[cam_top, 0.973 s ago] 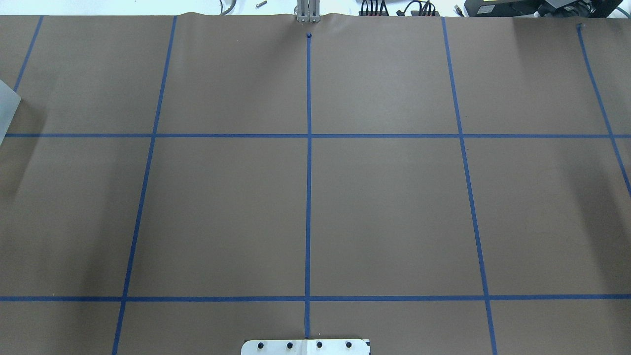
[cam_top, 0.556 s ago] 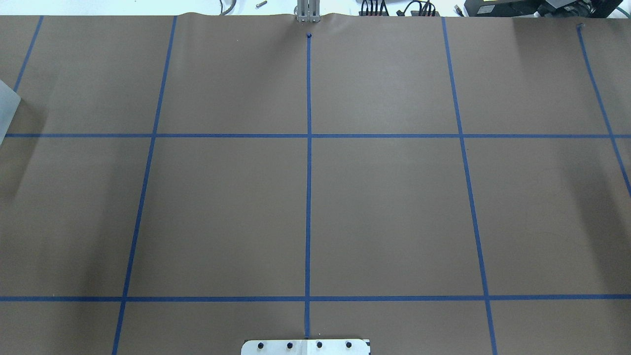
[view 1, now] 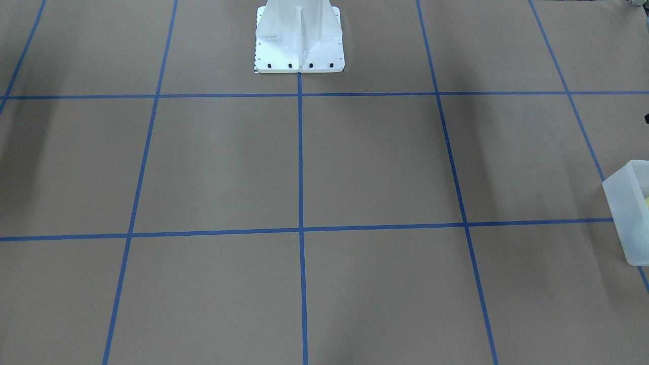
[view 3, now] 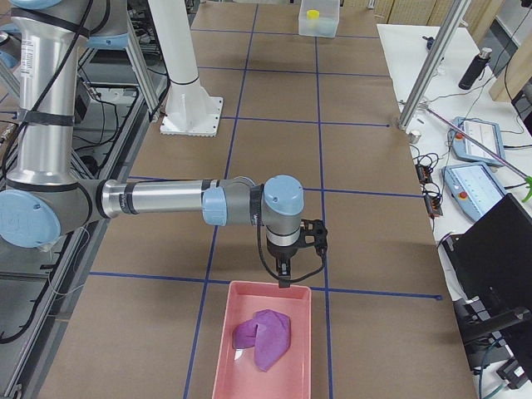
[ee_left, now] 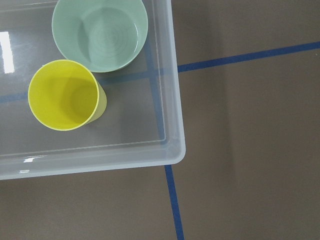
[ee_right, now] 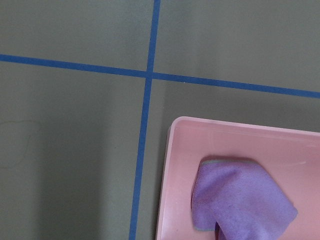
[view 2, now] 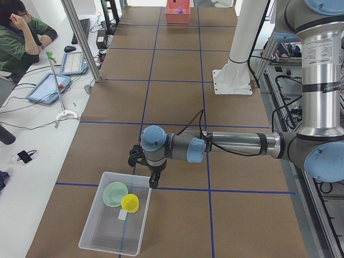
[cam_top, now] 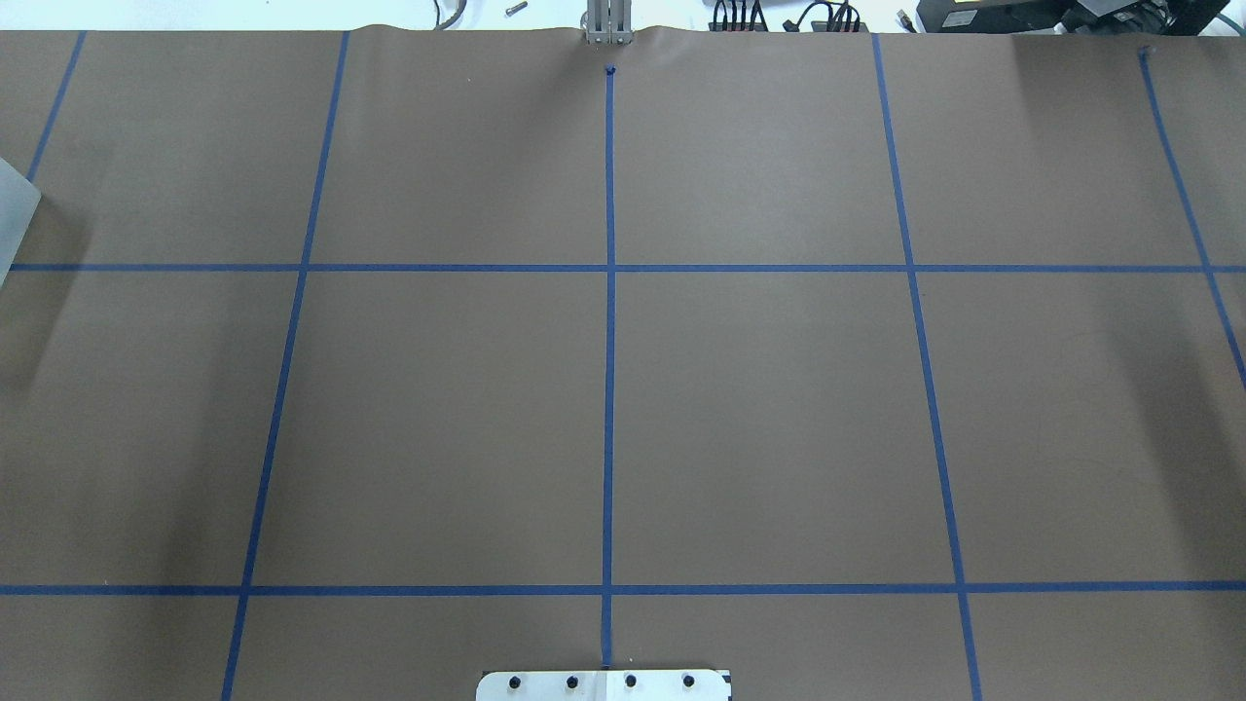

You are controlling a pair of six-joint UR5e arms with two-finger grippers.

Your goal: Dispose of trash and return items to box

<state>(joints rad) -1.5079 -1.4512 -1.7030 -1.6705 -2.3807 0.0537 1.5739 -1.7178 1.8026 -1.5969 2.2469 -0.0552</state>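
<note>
The frosted box [view 2: 107,234] lies at the table's left end; its corner also shows in the front view [view 1: 626,203] and overhead [cam_top: 15,209]. In it stand a green bowl [view 2: 115,193] and a yellow cup [view 2: 129,202], both upright in the left wrist view, bowl [ee_left: 100,32], cup [ee_left: 62,95], inside the box wall [ee_left: 172,100]. My left gripper [view 2: 153,183] hangs over the box's near rim; I cannot tell if it is open. My right gripper [view 3: 285,278] hangs over the rim of a pink tray [view 3: 295,349]; I cannot tell its state.
The pink tray [ee_right: 180,175] holds a crumpled purple cloth [view 3: 264,337], also in the right wrist view [ee_right: 240,195]. The white robot base [view 1: 299,35] stands at the table's middle edge. A seated operator [view 2: 21,32] and tablets are beside the table.
</note>
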